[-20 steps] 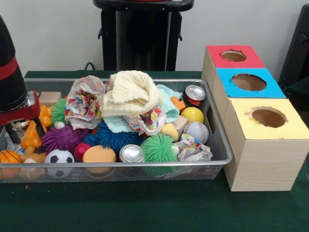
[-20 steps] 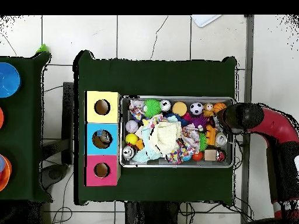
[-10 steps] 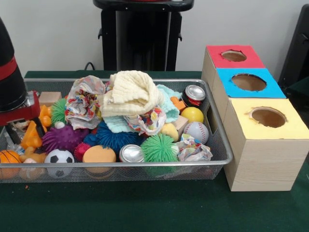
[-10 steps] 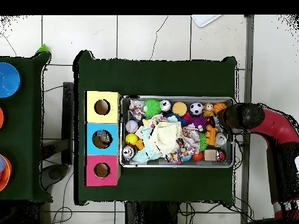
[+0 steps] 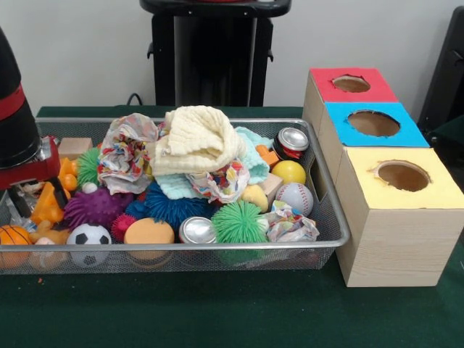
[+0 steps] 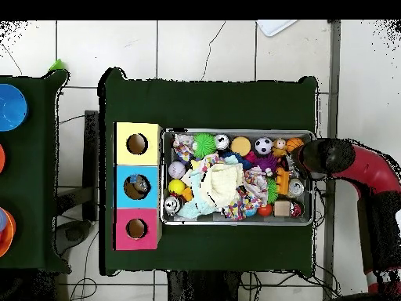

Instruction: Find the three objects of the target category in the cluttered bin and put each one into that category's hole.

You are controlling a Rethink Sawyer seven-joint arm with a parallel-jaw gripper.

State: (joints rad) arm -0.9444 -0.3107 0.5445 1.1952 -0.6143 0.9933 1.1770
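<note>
Arm [image 5: 18, 127] sits low over the bin's [image 5: 217, 250] left end in the front view, above orange toys [image 5: 47, 206]. Claw state: wide open. The three holed boxes [image 5: 395, 217] stand past the bin's opposite end, so any pick crosses the whole bin.

You see a bin [image 5: 330, 217] of fine silvery wire mesh with a smooth metal rim. The yellow cloth [image 5: 194, 138] looks soft and ribbed. The green ball [image 5: 239, 222] is spiky rubber. The can top [image 5: 196, 230] is shiny metal. The box [image 5: 395, 250] shows matt wood grain.
</note>
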